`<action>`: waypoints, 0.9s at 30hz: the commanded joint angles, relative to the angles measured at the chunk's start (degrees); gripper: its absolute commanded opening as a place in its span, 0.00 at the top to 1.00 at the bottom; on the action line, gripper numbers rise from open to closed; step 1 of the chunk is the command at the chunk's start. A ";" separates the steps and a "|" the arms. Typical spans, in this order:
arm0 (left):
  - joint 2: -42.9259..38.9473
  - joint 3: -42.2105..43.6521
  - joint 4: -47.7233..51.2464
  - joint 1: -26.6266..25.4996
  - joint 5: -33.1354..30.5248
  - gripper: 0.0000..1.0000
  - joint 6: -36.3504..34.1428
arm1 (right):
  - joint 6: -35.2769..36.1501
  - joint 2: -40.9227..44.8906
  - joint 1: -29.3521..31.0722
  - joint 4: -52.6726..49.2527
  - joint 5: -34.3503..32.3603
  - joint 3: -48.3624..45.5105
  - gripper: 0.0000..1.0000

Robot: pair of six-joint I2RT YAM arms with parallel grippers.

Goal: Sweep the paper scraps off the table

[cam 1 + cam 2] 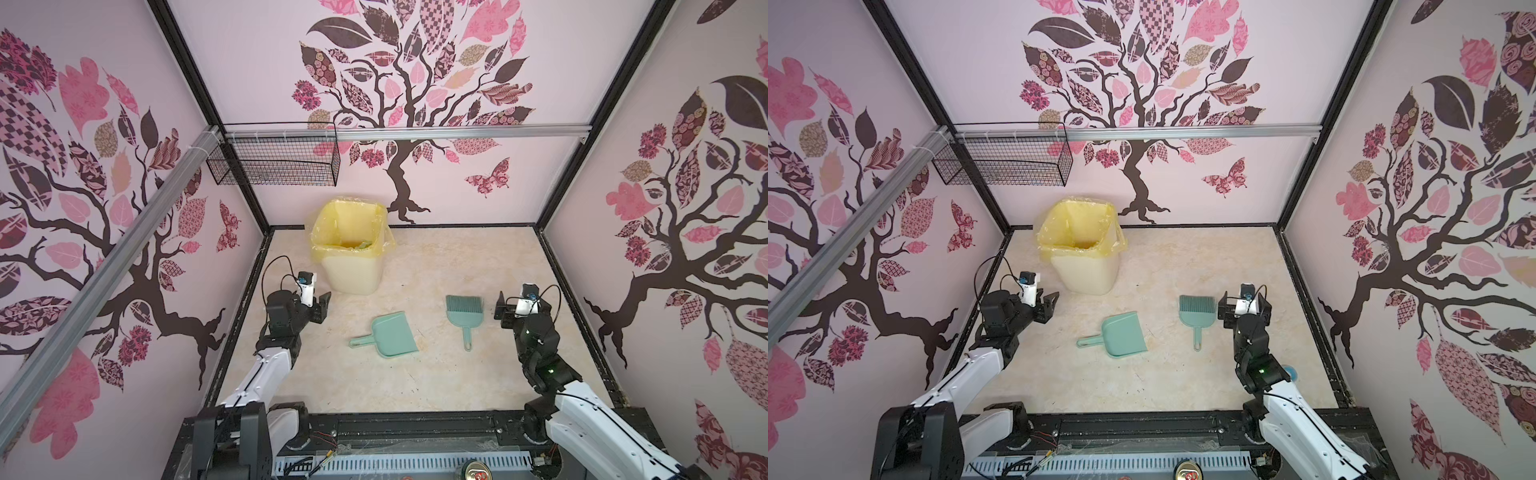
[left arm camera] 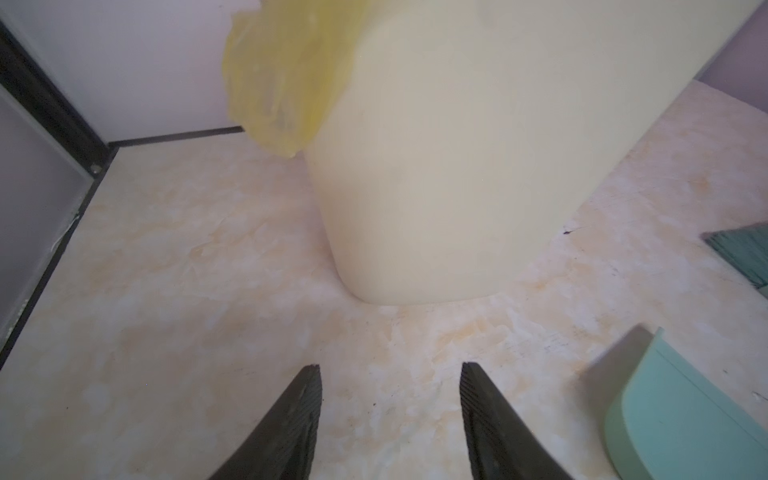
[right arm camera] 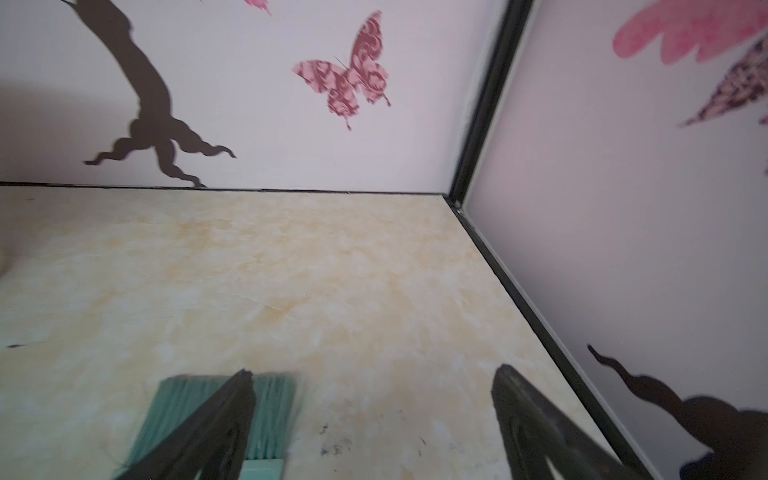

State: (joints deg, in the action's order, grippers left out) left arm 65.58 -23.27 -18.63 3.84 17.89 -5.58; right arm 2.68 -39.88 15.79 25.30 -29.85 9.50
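Left wrist view showed the left gripper (image 2: 390, 370) with jaws apart and nothing between them, poised over the table (image 2: 166, 270) near the cream bin (image 2: 436, 166). In a top view, the paper scraps (image 1: 360, 245) appeared as pale green and orange bits at the bottom of the bin's yellow liner (image 1: 332, 224). The teal dustpan (image 1: 392, 334) lay flat at mid-table, handle pointing left. The teal brush (image 1: 464, 311) lay to its right, bristles toward the far wall. The right gripper (image 1: 502, 311) stood just beside the bristles, jaws wide apart and empty.
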 commanded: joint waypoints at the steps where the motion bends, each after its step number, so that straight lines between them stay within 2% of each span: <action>1: 4.14 2.79 -15.66 0.34 -3.02 0.47 5.45 | -6.03 -4.07 -4.78 21.65 -0.71 -6.29 0.08; 7: 14.83 3.33 -27.13 0.73 -5.09 0.49 4.42 | -3.13 -18.37 -5.56 40.57 -2.30 -11.47 0.08; 9: 17.83 2.41 -28.36 1.22 -4.42 0.50 5.04 | -2.89 -20.90 -5.98 40.42 -1.71 -9.99 0.08; 13: 21.52 -0.47 -26.93 1.22 -6.53 0.50 5.41 | -0.29 -29.33 -6.07 49.60 -0.39 -8.98 0.08; 17: 22.51 2.58 -32.83 1.19 -8.04 0.50 5.87 | 1.91 -34.77 -6.19 50.21 1.81 -5.57 0.07; 19: 24.35 1.62 -33.16 0.72 -8.99 0.47 5.84 | 1.49 -34.43 -6.26 46.38 2.13 -4.09 0.07; 22: 23.35 1.66 -31.38 0.31 -10.02 0.44 5.67 | 1.91 -34.15 -6.42 46.81 3.99 -4.47 0.07; 23: 23.83 1.73 -32.29 0.30 -9.92 0.41 5.61 | 1.92 -33.89 -6.47 46.49 4.61 -4.49 0.07; 24: 23.97 1.80 -32.73 0.34 -9.89 0.33 5.58 | 1.90 -33.69 -6.44 46.10 5.15 -4.49 0.07; 25: 23.67 1.77 -32.13 0.30 -9.96 0.15 5.60 | 1.59 -33.40 -6.47 45.28 5.98 -4.30 0.07; 26: 23.54 1.65 -31.61 0.36 -10.07 0.04 5.67 | 0.84 -33.08 -6.48 43.91 6.94 -3.95 0.07; 27: 23.65 1.68 -32.03 0.37 -9.99 0.04 5.63 | -0.11 -33.11 -6.42 43.08 8.14 -3.49 0.07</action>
State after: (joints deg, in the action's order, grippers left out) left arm 89.08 -21.63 -48.95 4.34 8.64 -0.01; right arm 3.75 -73.49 9.56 70.57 -25.06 4.25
